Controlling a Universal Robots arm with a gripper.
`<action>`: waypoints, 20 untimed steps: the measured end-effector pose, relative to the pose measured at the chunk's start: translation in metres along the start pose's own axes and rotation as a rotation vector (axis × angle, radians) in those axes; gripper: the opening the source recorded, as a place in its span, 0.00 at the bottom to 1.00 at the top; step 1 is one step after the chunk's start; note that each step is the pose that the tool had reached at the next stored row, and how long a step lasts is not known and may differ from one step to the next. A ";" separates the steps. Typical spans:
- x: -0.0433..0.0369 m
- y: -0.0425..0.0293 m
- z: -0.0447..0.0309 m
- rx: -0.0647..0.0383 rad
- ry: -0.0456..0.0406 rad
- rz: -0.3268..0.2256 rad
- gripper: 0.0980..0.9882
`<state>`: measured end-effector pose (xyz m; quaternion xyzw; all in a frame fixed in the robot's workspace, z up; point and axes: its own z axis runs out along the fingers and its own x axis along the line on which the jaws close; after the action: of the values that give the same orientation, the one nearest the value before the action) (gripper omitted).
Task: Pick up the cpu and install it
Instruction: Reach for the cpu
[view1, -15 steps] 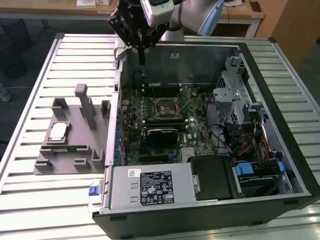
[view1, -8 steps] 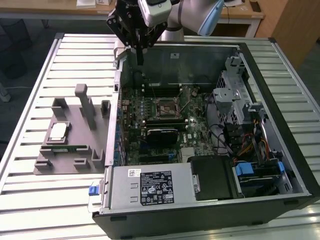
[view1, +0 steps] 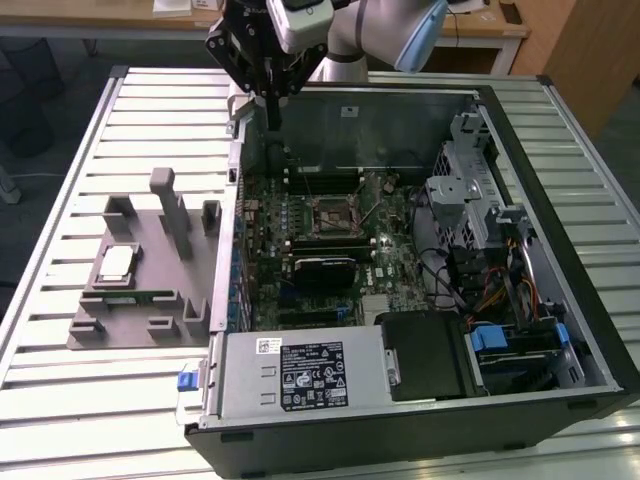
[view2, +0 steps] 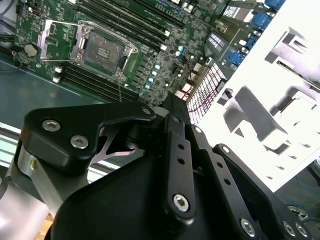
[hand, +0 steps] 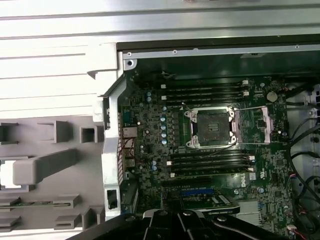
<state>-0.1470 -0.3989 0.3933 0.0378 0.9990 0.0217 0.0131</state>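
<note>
Silver-topped, the cpu (view1: 117, 263) is seen lying on the grey holder (view1: 150, 292) on the desk (view1: 60, 385), well apart from the claw (view1: 272, 120), which is held pressed together, empty, above the open computer case (view1: 565, 215).

Your gripper (view1: 270, 110) is hanging above the far edge of the open computer case (view1: 400, 120), while the cpu (view1: 117, 264) is lying on the grey holder (view1: 150, 240) beside it.

Body: silver-grey tubular arm (view1: 372, 28), pale blue joint cap (view1: 422, 40), white boxy housing (view1: 300, 18) at wrist. Matte black hand (view1: 271, 108): angular linkage plates with rounded corners, silver hex-socket screws (view2: 181, 201), bare metal pivot link (view2: 117, 147) in second wrist view.
</note>
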 end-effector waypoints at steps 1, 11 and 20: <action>0.0011 -0.0001 0.0000 0.000 0.0000 0.000 0.01; 0.0121 -0.0009 -0.0002 0.000 0.0000 0.000 0.01; 0.0249 -0.0019 0.0005 0.000 0.0000 0.000 0.01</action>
<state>-0.1719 -0.3989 0.3922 0.0379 0.9990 0.0217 0.0131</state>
